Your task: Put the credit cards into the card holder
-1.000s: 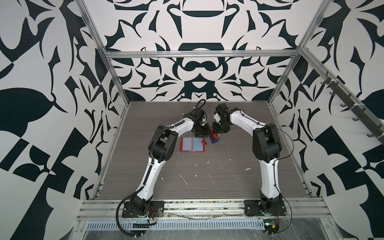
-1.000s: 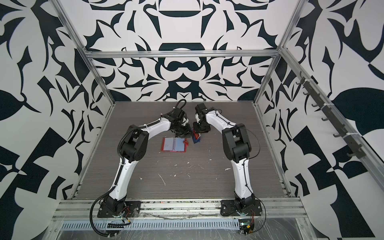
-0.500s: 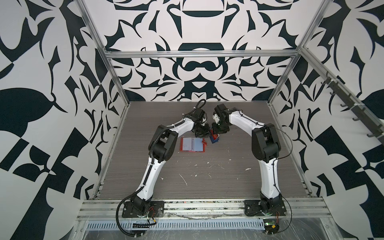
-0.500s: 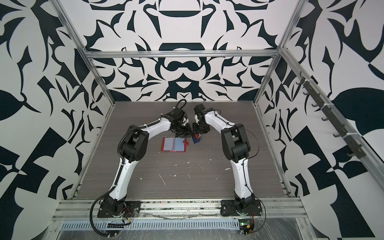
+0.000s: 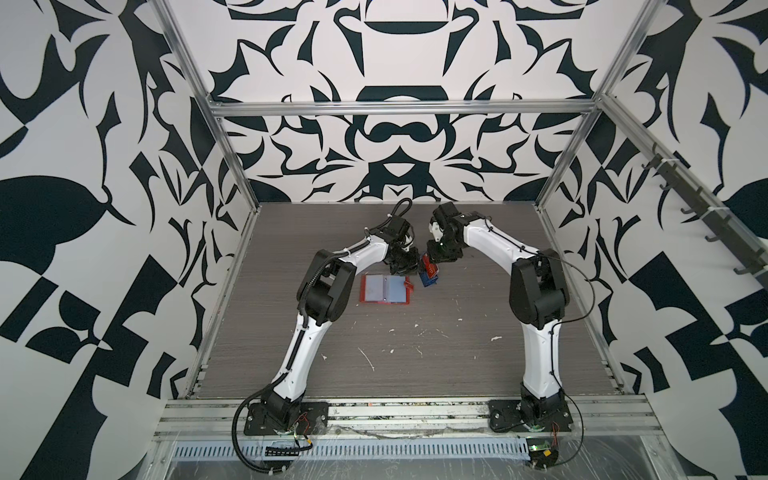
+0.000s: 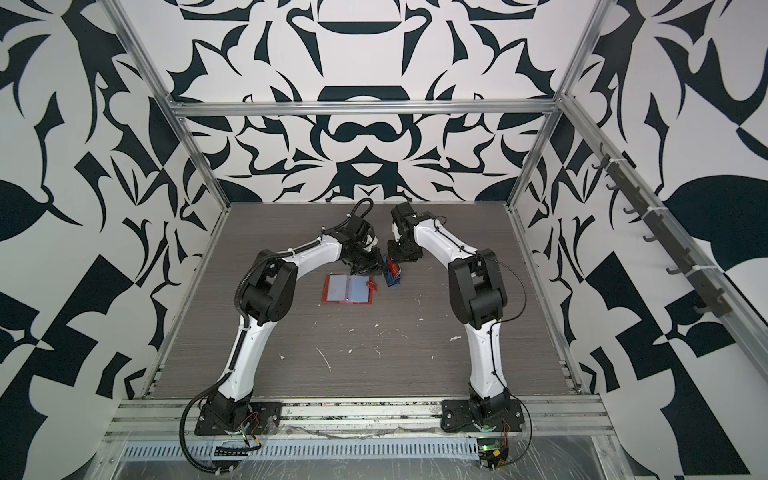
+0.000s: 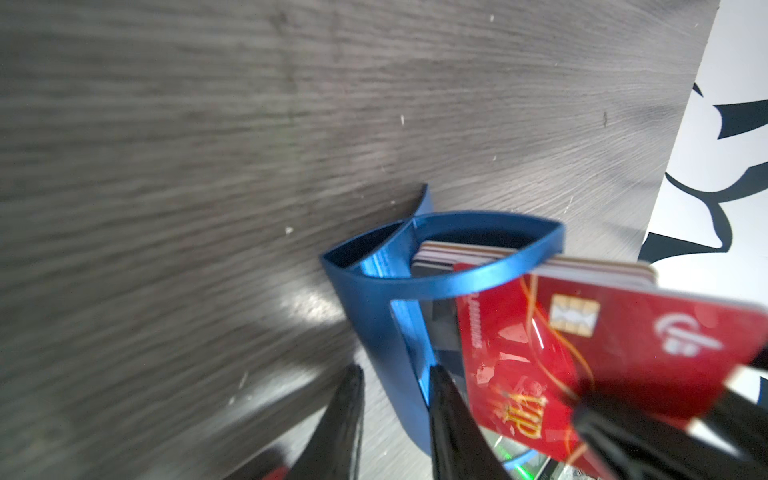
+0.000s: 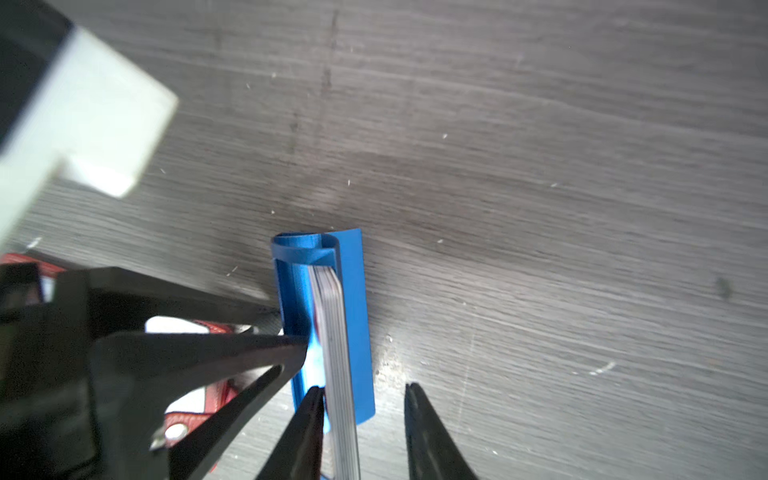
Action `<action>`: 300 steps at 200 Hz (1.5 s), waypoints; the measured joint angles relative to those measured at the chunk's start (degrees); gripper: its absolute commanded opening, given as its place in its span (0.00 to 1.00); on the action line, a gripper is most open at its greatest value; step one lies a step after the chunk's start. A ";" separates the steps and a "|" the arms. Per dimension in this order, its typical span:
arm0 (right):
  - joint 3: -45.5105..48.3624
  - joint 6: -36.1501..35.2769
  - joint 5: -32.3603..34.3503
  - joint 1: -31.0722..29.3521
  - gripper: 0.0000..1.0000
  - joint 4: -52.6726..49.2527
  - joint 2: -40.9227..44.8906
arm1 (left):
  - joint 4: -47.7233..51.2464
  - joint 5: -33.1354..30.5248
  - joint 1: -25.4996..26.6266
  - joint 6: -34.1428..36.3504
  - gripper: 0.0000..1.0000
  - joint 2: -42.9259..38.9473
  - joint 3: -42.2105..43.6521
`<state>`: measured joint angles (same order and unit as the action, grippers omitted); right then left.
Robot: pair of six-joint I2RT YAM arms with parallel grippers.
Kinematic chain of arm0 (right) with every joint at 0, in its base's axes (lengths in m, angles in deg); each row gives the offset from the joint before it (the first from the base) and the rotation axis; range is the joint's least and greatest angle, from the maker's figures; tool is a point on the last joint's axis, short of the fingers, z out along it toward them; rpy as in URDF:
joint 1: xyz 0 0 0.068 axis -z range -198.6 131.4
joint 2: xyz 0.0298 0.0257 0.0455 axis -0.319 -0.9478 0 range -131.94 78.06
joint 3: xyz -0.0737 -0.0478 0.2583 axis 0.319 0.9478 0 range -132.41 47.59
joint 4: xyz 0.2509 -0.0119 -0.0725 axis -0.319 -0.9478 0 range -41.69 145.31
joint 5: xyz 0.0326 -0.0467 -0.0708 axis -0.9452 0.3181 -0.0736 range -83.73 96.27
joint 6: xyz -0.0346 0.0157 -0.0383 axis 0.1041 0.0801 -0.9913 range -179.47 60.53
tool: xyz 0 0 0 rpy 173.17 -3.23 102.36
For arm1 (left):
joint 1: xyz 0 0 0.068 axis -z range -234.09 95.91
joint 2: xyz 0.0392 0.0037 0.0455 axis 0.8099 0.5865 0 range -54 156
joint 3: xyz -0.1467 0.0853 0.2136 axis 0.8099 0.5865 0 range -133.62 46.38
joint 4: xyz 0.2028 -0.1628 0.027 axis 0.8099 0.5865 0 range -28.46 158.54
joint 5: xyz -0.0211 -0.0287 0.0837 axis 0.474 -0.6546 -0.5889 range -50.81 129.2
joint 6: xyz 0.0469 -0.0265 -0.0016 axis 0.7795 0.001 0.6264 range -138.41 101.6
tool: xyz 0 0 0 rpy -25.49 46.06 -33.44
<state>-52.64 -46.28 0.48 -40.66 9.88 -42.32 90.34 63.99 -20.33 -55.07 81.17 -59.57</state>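
Note:
The red card holder (image 5: 385, 289) (image 6: 348, 289) lies open on the table, its clear pockets facing up. Just right of it stands a blue rack (image 5: 428, 280) (image 7: 374, 299) (image 8: 353, 291) holding the credit cards upright as a stack (image 8: 336, 332), with a red chip card (image 7: 623, 332) at the front. My left gripper (image 5: 409, 266) (image 7: 395, 374) is shut on the rack's side column. My right gripper (image 5: 432, 266) (image 8: 361, 395) straddles the top of the card stack. One of its fingers touches the stack and the other stands apart. The holder's snap strap (image 8: 178, 430) shows behind the left fingers.
White scuffs and specks (image 5: 368, 359) mark the wood-grain table in front of the holder. Both arms reach in from bases (image 5: 286, 415) (image 5: 532, 411) at the front edge. The patterned back wall (image 5: 386, 174) stands a short way behind the grippers.
The right gripper has shifted slightly right and back, away from the rack. The left arm, rack and holder have stayed put.

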 measured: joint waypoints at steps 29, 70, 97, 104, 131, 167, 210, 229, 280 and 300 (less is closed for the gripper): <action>0.02 -0.26 -1.05 0.24 0.35 0.00 0.22 | 0.00 -0.02 0.00 0.07 0.30 -0.02 0.00; 0.04 -0.92 -2.14 0.24 0.30 -0.20 0.22 | -0.02 0.00 0.00 0.09 0.30 0.00 0.00; 0.04 -1.22 -2.58 0.24 0.26 -0.26 0.22 | -0.02 0.00 0.00 0.09 0.30 0.00 0.00; 0.04 -1.31 -2.54 0.24 0.24 -0.35 0.22 | -0.02 0.00 0.00 0.09 0.30 0.00 0.00; 0.04 -1.38 -2.40 0.22 0.17 -0.87 0.22 | 0.00 0.00 0.00 0.09 0.30 0.00 0.00; 0.04 -1.33 -2.36 0.11 0.12 -1.01 0.22 | -0.02 0.00 0.00 0.09 0.30 0.00 0.00; 0.00 -1.33 -2.34 0.11 0.17 -1.05 0.22 | -0.02 0.00 0.00 0.09 0.30 0.00 0.00; 0.00 -1.09 -1.81 0.11 0.26 -1.11 0.22 | 0.00 0.00 0.00 0.11 0.30 0.00 0.00; -0.04 -1.36 -0.37 0.11 0.30 -1.75 0.22 | 0.00 0.00 0.00 0.20 0.30 0.00 0.00; -0.46 -1.29 0.07 -0.11 0.25 -2.47 0.22 | 0.00 0.00 0.00 0.26 0.30 -0.02 0.00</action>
<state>-53.10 -47.56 0.55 -40.77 7.41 -42.10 90.34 63.99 -20.33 -54.81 81.15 -59.57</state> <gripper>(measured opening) 0.282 0.300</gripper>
